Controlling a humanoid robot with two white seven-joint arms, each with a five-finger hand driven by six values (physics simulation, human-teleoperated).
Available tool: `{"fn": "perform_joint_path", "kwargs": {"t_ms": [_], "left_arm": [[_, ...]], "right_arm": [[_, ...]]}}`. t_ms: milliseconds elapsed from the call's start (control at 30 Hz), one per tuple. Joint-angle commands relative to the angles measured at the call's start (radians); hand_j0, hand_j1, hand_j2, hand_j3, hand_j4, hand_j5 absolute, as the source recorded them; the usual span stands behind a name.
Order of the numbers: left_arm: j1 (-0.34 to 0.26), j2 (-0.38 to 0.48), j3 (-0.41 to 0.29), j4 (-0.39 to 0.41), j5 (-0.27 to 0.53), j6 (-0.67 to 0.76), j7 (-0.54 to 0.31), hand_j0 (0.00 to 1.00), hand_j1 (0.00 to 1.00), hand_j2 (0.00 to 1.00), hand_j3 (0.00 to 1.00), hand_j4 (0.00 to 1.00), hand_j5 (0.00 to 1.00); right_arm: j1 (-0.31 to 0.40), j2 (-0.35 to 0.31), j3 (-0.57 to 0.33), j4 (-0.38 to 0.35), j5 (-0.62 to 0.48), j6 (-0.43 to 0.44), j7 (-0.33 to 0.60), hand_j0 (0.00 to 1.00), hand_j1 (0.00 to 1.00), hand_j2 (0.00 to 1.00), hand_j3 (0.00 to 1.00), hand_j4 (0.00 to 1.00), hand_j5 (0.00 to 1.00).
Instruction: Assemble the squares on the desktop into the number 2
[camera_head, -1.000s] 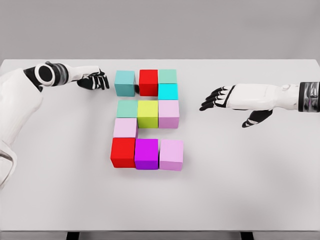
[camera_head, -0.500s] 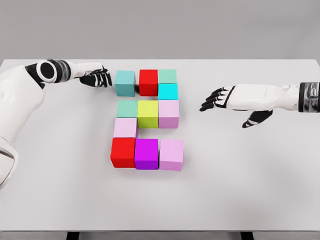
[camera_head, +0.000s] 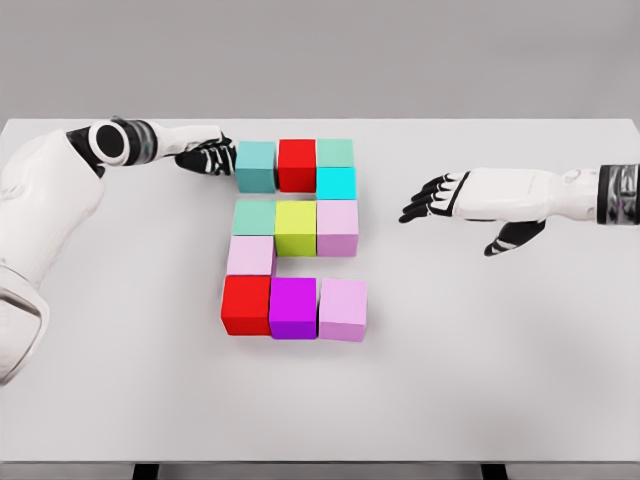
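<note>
Now the blocks (camera_head: 296, 238) sit close together on the white surface (camera_head: 500, 350), making a 2 shape. The left hand (camera_head: 212, 157) touches the teal block (camera_head: 256, 166) at the top left, fingers curled, holding nothing. The right hand (camera_head: 440, 197) hangs open, well apart.

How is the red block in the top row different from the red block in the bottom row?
The top red block sits in the middle of its row, between two teal blocks; the bottom red block sits at the left end, beside a magenta block. The bottom one looks larger, being nearer the camera. Both are red cubes on the table.
</note>
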Motion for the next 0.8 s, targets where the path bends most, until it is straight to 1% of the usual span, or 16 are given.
{"fn": "perform_joint_path", "kwargs": {"t_ms": [0, 267, 333, 367, 400, 467, 533, 567, 600, 633, 667, 700, 733, 767], "left_arm": [[0.0, -0.003, 0.003, -0.001, 0.003, -0.004, 0.0, 0.44, 0.44, 0.44, 0.44, 0.44, 0.44], [0.0, -0.007, 0.005, -0.001, 0.003, -0.01, 0.0, 0.44, 0.44, 0.44, 0.44, 0.44, 0.44], [0.0, -0.006, 0.006, -0.001, 0.003, -0.01, 0.0, 0.46, 0.46, 0.46, 0.46, 0.46, 0.46], [0.0, -0.001, 0.016, 0.001, 0.005, -0.01, 0.0, 0.59, 0.59, 0.59, 0.59, 0.59, 0.59], [0.002, 0.003, 0.031, -0.001, 0.005, -0.012, 0.0, 0.6, 0.6, 0.6, 0.6, 0.6, 0.6], [0.003, 0.008, 0.036, -0.001, 0.006, -0.016, 0.0, 0.65, 0.65, 0.65, 0.65, 0.65, 0.65], [0.0, 0.043, 0.037, -0.002, 0.008, -0.018, 0.0, 0.68, 0.68, 0.68, 0.68, 0.68, 0.68], [-0.002, 0.062, 0.039, -0.002, 0.011, -0.021, 0.0, 0.77, 0.77, 0.77, 0.77, 0.77, 0.77], [-0.003, 0.103, 0.055, -0.021, 0.031, -0.026, 0.0, 1.0, 1.0, 1.0, 1.0, 1.0, 1.0], [0.002, 0.152, 0.083, -0.053, 0.057, -0.036, 0.0, 1.0, 1.0, 1.0, 1.0, 1.0, 1.0], [0.008, 0.227, 0.098, -0.109, 0.107, -0.059, 0.0, 1.0, 1.0, 1.0, 1.0, 1.0, 1.0], [0.017, 0.27, 0.098, -0.157, 0.166, -0.082, 0.0, 1.0, 1.0, 1.0, 1.0, 1.0, 1.0], [0.06, 0.333, 0.092, -0.246, 0.254, -0.102, 0.0, 1.0, 1.0, 1.0, 1.0, 1.0, 1.0], [0.09, 0.368, 0.094, -0.28, 0.276, -0.119, 0.0, 1.0, 1.0, 1.0, 1.0, 1.0, 1.0]], "right_arm": [[0.0, -0.003, -0.001, -0.001, -0.006, 0.003, 0.0, 1.0, 1.0, 1.0, 1.0, 1.0, 1.0], [0.002, -0.004, 0.001, -0.001, -0.005, 0.003, 0.0, 1.0, 1.0, 1.0, 1.0, 1.0, 1.0], [0.002, -0.004, 0.001, -0.001, -0.006, 0.003, 0.0, 1.0, 1.0, 1.0, 1.0, 1.0, 1.0], [0.002, -0.004, -0.001, -0.001, -0.006, 0.003, 0.0, 1.0, 1.0, 1.0, 1.0, 1.0, 1.0], [0.0, -0.004, -0.001, -0.001, -0.005, 0.003, 0.0, 1.0, 1.0, 1.0, 1.0, 1.0, 1.0], [0.002, -0.004, -0.001, -0.001, -0.005, 0.003, 0.0, 1.0, 1.0, 1.0, 1.0, 1.0, 1.0], [0.002, -0.004, -0.001, -0.001, -0.006, 0.003, 0.0, 1.0, 1.0, 1.0, 1.0, 1.0, 1.0], [0.0, -0.004, 0.001, -0.001, -0.005, 0.003, 0.0, 1.0, 1.0, 1.0, 1.0, 1.0, 1.0], [0.002, -0.004, -0.001, -0.001, -0.005, 0.003, 0.0, 1.0, 1.0, 1.0, 1.0, 1.0, 1.0], [0.002, -0.004, -0.001, -0.001, -0.005, 0.003, 0.0, 1.0, 1.0, 1.0, 1.0, 1.0, 1.0], [0.002, -0.004, 0.001, -0.001, -0.005, 0.003, 0.0, 1.0, 1.0, 1.0, 1.0, 1.0, 1.0], [0.002, -0.004, 0.001, -0.001, -0.006, 0.003, 0.0, 1.0, 1.0, 1.0, 1.0, 1.0, 1.0], [0.002, -0.004, 0.001, -0.001, -0.006, 0.003, 0.0, 1.0, 1.0, 1.0, 1.0, 1.0, 1.0], [0.002, -0.004, 0.001, -0.001, -0.005, 0.003, 0.0, 1.0, 1.0, 1.0, 1.0, 1.0, 1.0]]}}
